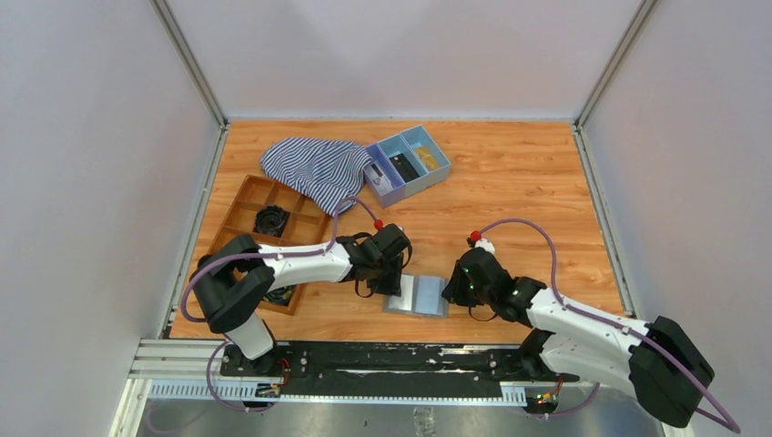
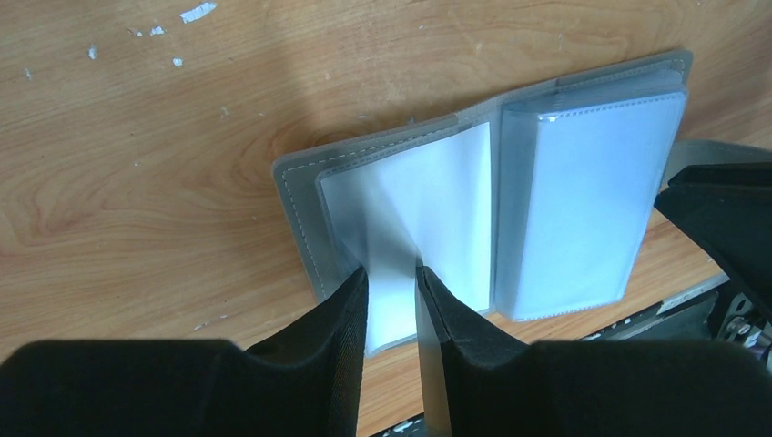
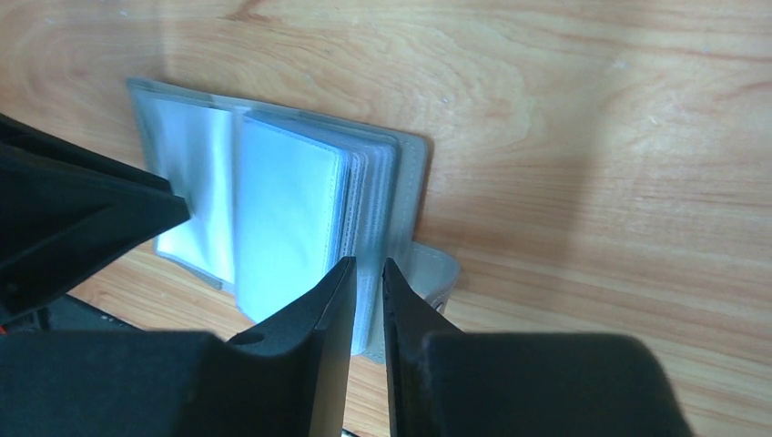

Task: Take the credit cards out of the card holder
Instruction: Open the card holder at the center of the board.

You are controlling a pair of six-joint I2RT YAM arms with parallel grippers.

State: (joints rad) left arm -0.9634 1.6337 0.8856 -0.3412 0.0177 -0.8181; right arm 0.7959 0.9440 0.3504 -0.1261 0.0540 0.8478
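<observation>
The grey card holder (image 1: 416,296) lies open on the wooden desk (image 1: 510,196), close to the near edge and between the two arms. From above it shows only as two pale blue-grey halves with a claw at each side. The left claw (image 1: 393,291) is at its left half and the right claw (image 1: 452,291) at its right half, and this view does not show what either one grips.

The left wrist camera does show the grip. The left claw (image 2: 393,284) is pressed onto the near edge of a clear pocket on the holder's left half. One black finger (image 2: 350,319) is on each side and a pale strip runs up between them. A white credit card (image 2: 441,191) fills that pocket. Whether the fingers pinch the card itself or only its sleeve cannot be told. This view also shows the grey stitched cover beneath the pocket, and a dark part of the right claw at the far right.

The right wrist camera shows the other side. The right claw (image 3: 369,296) is nearly closed on the near edge of the thick stack of clear pockets on the right half. The layered pocket edges are visible here alone, and a grey closing tab (image 3: 435,273) sticks out beside the stack.

Only the overhead view takes in the rest of the desk. At the back there is a blue three-compartment tray (image 1: 437,150) with small items inside, and a striped cloth (image 1: 314,168) touching its left end. On the left, a wooden divided tray (image 1: 238,214) holds a black object (image 1: 271,219).
</observation>
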